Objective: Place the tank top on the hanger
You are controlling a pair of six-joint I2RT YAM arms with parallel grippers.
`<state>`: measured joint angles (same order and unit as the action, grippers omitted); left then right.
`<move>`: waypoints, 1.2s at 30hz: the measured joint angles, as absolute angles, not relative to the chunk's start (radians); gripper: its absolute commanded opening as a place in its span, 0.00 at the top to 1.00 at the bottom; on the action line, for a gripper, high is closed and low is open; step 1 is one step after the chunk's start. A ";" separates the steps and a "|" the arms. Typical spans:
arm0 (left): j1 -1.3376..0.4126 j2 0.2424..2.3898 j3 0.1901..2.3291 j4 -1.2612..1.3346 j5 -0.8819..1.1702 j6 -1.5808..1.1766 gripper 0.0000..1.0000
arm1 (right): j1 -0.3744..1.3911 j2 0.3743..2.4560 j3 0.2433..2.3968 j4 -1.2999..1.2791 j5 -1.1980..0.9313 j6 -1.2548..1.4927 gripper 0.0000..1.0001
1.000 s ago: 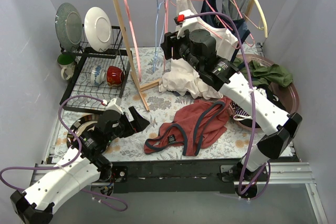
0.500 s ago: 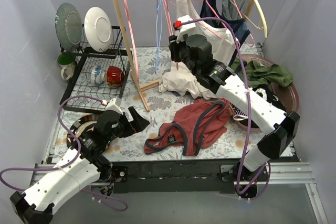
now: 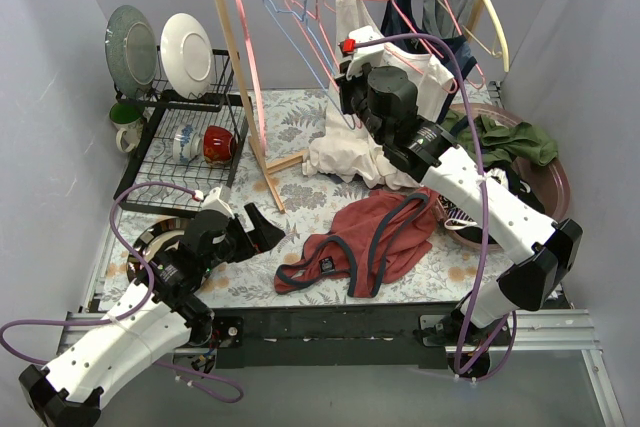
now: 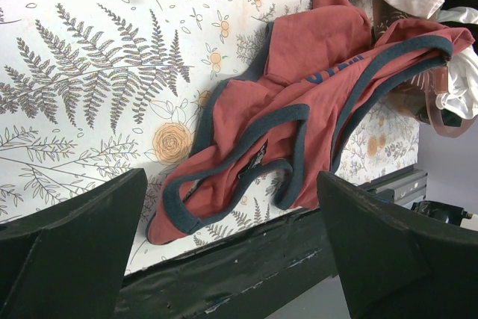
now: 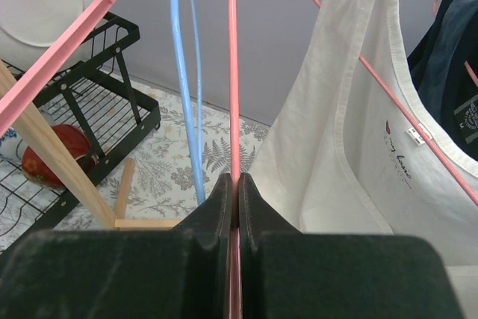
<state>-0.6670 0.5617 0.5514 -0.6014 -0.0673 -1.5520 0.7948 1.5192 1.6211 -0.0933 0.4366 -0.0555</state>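
Left claw: the left gripper [image 3: 264, 230] is released, its jaws spread wide, low at 9 o'clock of the garment; nothing is held.
Tank top: the tank top [image 3: 365, 237] is crumpled on the table [image 3: 300, 127] at 6 o'clock, close to the front edge; its 3 o'clock end touches the basin [image 3: 555, 182].
Handling: it is judged light, limp and prone to sagging; a navy-trimmed strap is the best hold.
Right claw: the right gripper [image 5: 235, 199] is clenched on the hanger [image 5: 232, 72] at 12 o'clock.
Hanger: thin wire, judged light, stiff and apt to swing.
Edges: it is flanked by the blue hanger [image 5: 187, 87] at 9 o'clock and the white tank top [image 5: 336, 132] at 3 o'clock.
Open room: bare table is seen towards the dish rack [image 3: 185, 137] at 10 o'clock.
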 measured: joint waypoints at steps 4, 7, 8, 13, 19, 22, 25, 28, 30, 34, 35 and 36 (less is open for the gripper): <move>-0.667 0.562 0.551 -0.601 -0.067 -1.552 0.02 | 0.794 1.519 1.621 -0.093 0.432 -0.062 0.99; -0.667 0.561 0.551 -0.601 -0.065 -1.552 0.02 | 0.794 1.519 1.621 -0.093 0.430 -0.065 0.99; -0.667 0.561 0.551 -0.601 -0.064 -1.552 0.02 | 0.794 1.519 1.621 -0.093 0.430 -0.067 0.99; -0.667 0.561 0.551 -0.598 -0.060 -1.552 0.02 | 0.794 1.519 1.632 -0.095 0.431 -0.090 0.99; -0.667 0.561 0.551 -0.599 -0.058 -1.551 0.02 | 0.794 1.519 1.672 -0.092 0.437 -0.133 0.99; -0.667 0.561 0.551 -0.599 -0.055 -1.551 0.02 | 0.794 1.519 1.679 -0.088 0.443 -0.147 0.99; -0.667 0.561 0.551 -0.599 -0.054 -1.551 0.02 | 0.794 1.519 1.679 -0.086 0.443 -0.163 0.99; -0.667 0.561 0.551 -0.599 -0.051 -1.551 0.02 | 0.794 1.519 1.678 -0.083 0.443 -0.179 0.99; -0.667 0.562 0.551 -0.599 -0.051 -1.551 0.02 | 0.794 1.515 1.666 -0.072 0.445 -0.196 0.99; -0.667 0.566 0.551 -0.599 -0.046 -1.550 0.02 | 0.794 1.495 1.619 -0.033 0.453 -0.258 0.99; -0.667 0.566 0.551 -0.599 -0.045 -1.549 0.02 | 0.794 1.492 1.613 -0.026 0.456 -0.272 0.99; -0.667 0.566 0.551 -0.599 -0.044 -1.549 0.02 | 0.794 1.489 1.607 -0.016 0.459 -0.293 0.99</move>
